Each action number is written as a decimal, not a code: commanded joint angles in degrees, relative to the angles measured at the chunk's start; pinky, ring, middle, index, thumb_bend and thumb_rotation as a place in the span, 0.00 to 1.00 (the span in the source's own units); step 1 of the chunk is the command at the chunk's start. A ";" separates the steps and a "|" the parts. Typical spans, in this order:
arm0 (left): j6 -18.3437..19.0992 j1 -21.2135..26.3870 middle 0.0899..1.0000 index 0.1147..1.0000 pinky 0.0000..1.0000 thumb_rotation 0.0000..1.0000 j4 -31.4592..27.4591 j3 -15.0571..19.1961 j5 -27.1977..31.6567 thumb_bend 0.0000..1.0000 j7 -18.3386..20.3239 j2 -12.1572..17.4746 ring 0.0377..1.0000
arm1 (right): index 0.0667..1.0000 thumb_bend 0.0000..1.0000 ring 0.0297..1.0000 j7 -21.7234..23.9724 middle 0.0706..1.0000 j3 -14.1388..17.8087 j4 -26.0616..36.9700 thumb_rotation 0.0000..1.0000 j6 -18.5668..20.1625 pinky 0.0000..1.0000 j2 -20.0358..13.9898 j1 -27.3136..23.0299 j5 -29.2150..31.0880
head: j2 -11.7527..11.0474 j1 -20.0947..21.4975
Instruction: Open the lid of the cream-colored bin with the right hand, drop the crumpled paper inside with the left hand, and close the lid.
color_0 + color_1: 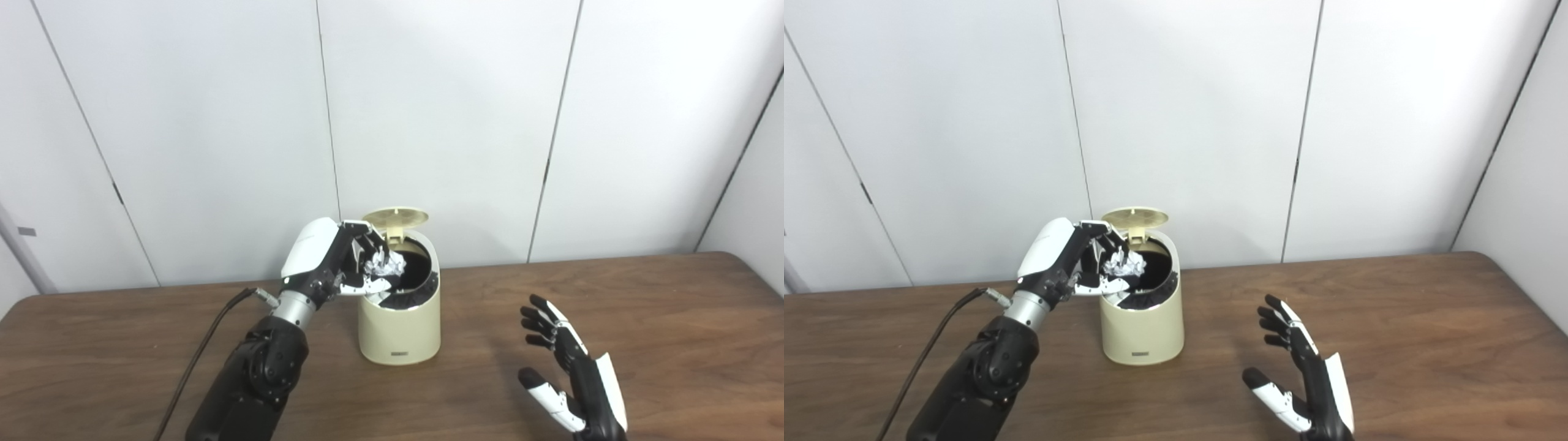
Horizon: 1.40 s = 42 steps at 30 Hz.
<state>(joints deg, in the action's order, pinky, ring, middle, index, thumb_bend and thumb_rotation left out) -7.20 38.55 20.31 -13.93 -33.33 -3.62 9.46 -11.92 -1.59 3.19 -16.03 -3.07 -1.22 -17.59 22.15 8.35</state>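
The cream-colored bin stands on the wooden table, a little left of centre. Its round lid is tipped up at the back, and the dark inside shows. My left hand hovers over the bin's left rim, shut on the crumpled white paper, which hangs just above the opening. My right hand is open, fingers spread and pointing up, well to the right of the bin near the table's front edge, touching nothing.
The brown table runs wide to the right and left of the bin. White wall panels close the back. A black cable trails from my left wrist down to the front edge.
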 commanded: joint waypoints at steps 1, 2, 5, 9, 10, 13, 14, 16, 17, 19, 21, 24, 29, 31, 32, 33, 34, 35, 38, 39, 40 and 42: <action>-0.80 2.71 0.42 0.42 0.31 0.00 -1.83 -0.09 0.31 0.52 -0.16 -0.12 0.34 | 0.86 0.83 0.80 -0.45 0.81 -1.36 -2.10 0.83 -1.96 0.72 2.32 0.75 -0.29 | -0.06 0.07; -0.72 2.70 0.40 0.42 0.31 0.04 -1.92 -0.17 0.20 0.52 -0.06 -0.04 0.34 | 0.86 0.83 0.80 -0.43 0.81 -1.36 -2.10 0.82 -2.03 0.72 2.29 0.76 -0.22 | -0.01 0.02; -0.48 2.54 0.40 0.42 0.31 0.07 -2.21 -0.31 0.09 0.52 0.32 0.12 0.36 | 0.86 0.83 0.80 -0.43 0.81 -1.36 -2.14 0.83 -2.13 0.72 2.23 0.79 -0.24 | 0.06 0.01; 0.26 2.34 0.41 0.42 0.33 0.07 -2.77 -0.38 -0.22 0.52 0.66 0.16 0.37 | 0.86 0.84 0.80 -0.36 0.82 -1.40 -1.83 0.83 -1.75 0.73 2.23 0.91 -0.41 | 0.15 -0.08; 0.29 2.31 0.42 0.42 0.33 0.07 -2.81 -0.34 -0.19 0.52 0.67 0.14 0.38 | 0.86 0.84 0.80 -0.33 0.82 -1.40 -1.93 0.83 -1.91 0.73 2.24 0.88 -0.22 | 0.15 -0.08; -0.29 2.38 0.42 0.43 0.34 0.17 -2.64 -0.36 -0.08 0.95 0.50 0.24 0.38 | 0.86 0.84 0.80 -0.24 0.81 -1.43 -2.00 0.83 -1.97 0.73 2.23 0.86 -0.02 | 0.15 -0.08; -0.49 2.40 0.42 0.44 0.35 0.18 -2.60 -0.35 0.05 0.98 0.51 0.27 0.38 | 0.86 0.84 0.80 -0.23 0.81 -1.44 -1.98 0.83 -1.85 0.73 2.25 0.88 -0.05 | 0.18 -0.07; -0.30 2.36 0.44 0.45 0.36 0.19 -2.91 -0.40 0.12 1.00 0.91 0.37 0.40 | 0.87 0.85 0.80 -0.26 0.81 -1.45 -1.85 0.83 -1.57 0.74 2.34 0.94 -0.13 | 0.22 -0.03; -0.13 2.32 0.45 0.46 0.37 0.20 -3.14 -0.40 0.18 1.00 1.14 0.40 0.41 | 0.87 0.85 0.80 -0.25 0.81 -1.46 -1.77 0.83 -1.41 0.74 2.36 0.98 -0.19 | 0.25 0.00; -0.34 2.29 0.46 0.47 0.38 0.20 -3.29 -0.40 0.24 1.00 1.22 0.45 0.42 | 0.87 0.86 0.81 -0.26 0.82 -1.49 -1.70 0.84 -1.32 0.75 2.34 1.01 -0.32 | 0.25 0.00; -0.92 2.28 0.47 0.48 0.39 0.22 -3.33 -0.51 0.04 1.00 0.99 0.60 0.44 | 0.87 0.86 0.80 -0.40 0.81 -1.49 -1.85 0.84 -1.56 0.74 2.30 0.92 -0.49 | 0.33 -0.17; -1.02 2.19 0.50 0.51 0.42 0.24 -3.75 -0.78 -0.67 1.00 0.65 0.80 0.47 | 0.87 0.86 0.80 -0.39 0.81 -1.46 -2.16 0.84 -1.87 0.74 2.36 0.77 -0.08 | 0.25 -0.05; -1.71 2.04 0.54 0.54 0.46 0.28 -4.21 -1.18 -1.77 1.00 -0.27 1.36 0.51 | 0.87 0.87 0.80 -0.28 0.82 -1.50 -2.17 0.84 -1.63 0.74 2.33 0.72 -0.09 | 0.13 -0.04; -1.58 1.90 0.55 0.55 0.48 0.29 -4.57 -1.18 -1.85 1.00 -0.03 1.47 0.53 | 0.87 0.87 0.79 -0.38 0.82 -1.52 -2.14 0.84 -1.54 0.73 2.29 0.68 -0.47 | 0.13 -0.04; -1.46 1.84 0.56 0.56 0.48 0.29 -4.74 -1.13 -1.77 1.00 0.20 1.47 0.53 | 0.87 0.88 0.79 -0.44 0.82 -1.52 -2.09 0.84 -1.45 0.73 2.27 0.67 -0.63 | 0.16 0.04; -1.47 1.79 0.56 0.57 0.49 0.29 -4.87 -1.13 -1.83 1.00 0.27 1.49 0.54 | 0.87 0.88 0.79 -0.43 0.82 -1.49 -2.07 0.85 -1.40 0.73 2.30 0.68 -0.52 | 0.16 0.04; -1.37 1.75 0.57 0.58 0.49 0.30 -5.03 -1.17 -2.01 1.00 0.31 1.51 0.55 | 0.87 0.88 0.80 -0.32 0.82 -1.46 -2.04 0.84 -1.38 0.74 2.35 0.71 -0.16 | 0.15 -0.02; -1.31 1.71 0.58 0.59 0.50 0.30 -5.17 -1.22 -2.19 1.00 0.32 1.54 0.56 | 0.87 0.89 0.80 -0.24 0.82 -1.44 -2.03 0.84 -1.39 0.75 2.36 0.74 0.10 | 0.16 -0.05; -1.49 1.64 0.60 0.62 0.51 0.31 -5.32 -1.24 -2.38 1.00 0.19 1.53 0.57 | 0.87 0.89 0.81 -0.23 0.82 -1.43 -1.98 0.84 -1.39 0.75 2.38 0.81 0.19 | 0.22 0.00; -1.54 1.62 0.62 0.63 0.52 0.31 -5.35 -1.23 -2.38 1.00 0.18 1.52 0.58 | 0.87 0.89 0.81 -0.27 0.82 -1.43 -1.98 0.84 -1.39 0.75 2.37 0.82 0.13 | 0.22 0.00; -1.68 1.58 0.62 0.64 0.52 0.31 -5.36 -1.26 -2.53 1.00 0.04 1.54 0.59 | 0.87 0.89 0.81 -0.35 0.82 -1.44 -2.04 0.84 -1.48 0.74 2.31 0.79 -0.09 | 0.24 0.01; -2.12 1.48 0.63 0.65 0.52 0.33 -5.34 -1.25 -2.63 1.00 -0.24 1.58 0.60 | 0.87 0.89 0.81 -0.51 0.82 -1.44 -2.01 0.85 -1.46 0.73 2.26 0.77 -0.52 | 0.26 -0.07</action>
<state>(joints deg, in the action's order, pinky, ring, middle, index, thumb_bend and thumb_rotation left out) -7.49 38.25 17.37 -15.16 -35.86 -2.39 10.82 -11.92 -1.79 3.23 -16.00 -3.06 -1.23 -17.49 22.41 8.26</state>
